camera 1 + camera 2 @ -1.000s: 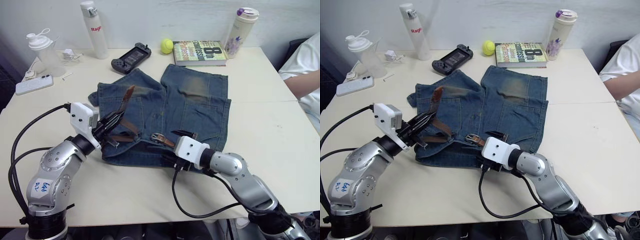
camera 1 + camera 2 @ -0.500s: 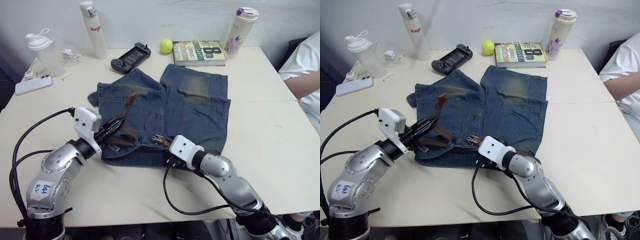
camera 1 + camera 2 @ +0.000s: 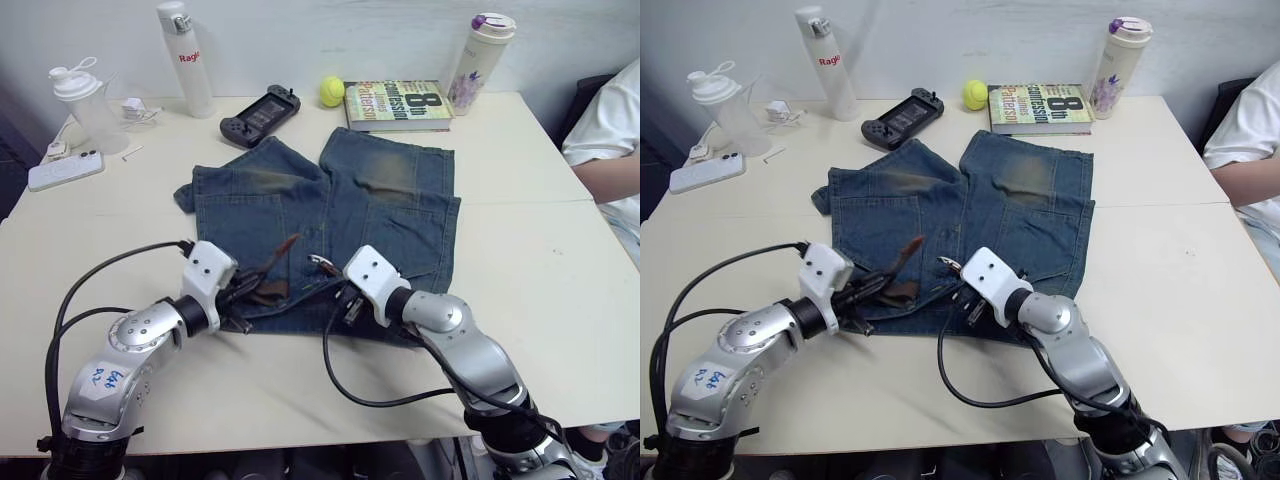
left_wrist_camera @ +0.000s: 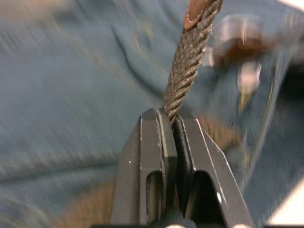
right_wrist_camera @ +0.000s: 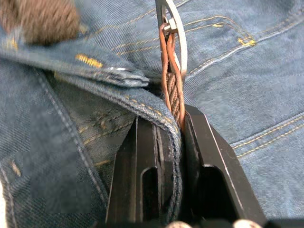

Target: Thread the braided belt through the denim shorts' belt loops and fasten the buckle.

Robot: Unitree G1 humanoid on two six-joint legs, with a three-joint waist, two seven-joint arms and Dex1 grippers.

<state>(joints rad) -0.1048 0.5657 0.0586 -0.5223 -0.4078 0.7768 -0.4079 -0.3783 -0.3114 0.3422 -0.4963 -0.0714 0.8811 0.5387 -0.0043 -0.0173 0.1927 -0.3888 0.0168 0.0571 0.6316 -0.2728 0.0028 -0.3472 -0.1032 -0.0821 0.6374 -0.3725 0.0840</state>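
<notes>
left eye view gives you the denim shorts [image 3: 330,225] flat in the middle of the frame on the table [image 3: 530,250], with the waistband at the lower side, near both arms. your left gripper [image 3: 243,289] sits at lower left of the shorts and pinches the braided belt [image 4: 190,57]; in the left wrist view its fingers [image 4: 156,156] are pressed together on the woven strap, and the leather tip rises toward the upper right of that frame. your right gripper [image 3: 335,290] is just right of it, at the waistband. in the right wrist view its fingers [image 5: 199,156] are pressed together on the belt end and a fold of denim, and the buckle [image 5: 172,28] stands just above them, at the upper middle. a book [image 3: 398,103] and a yellow ball [image 3: 332,91] lie at the upper middle of the left eye view.
</notes>
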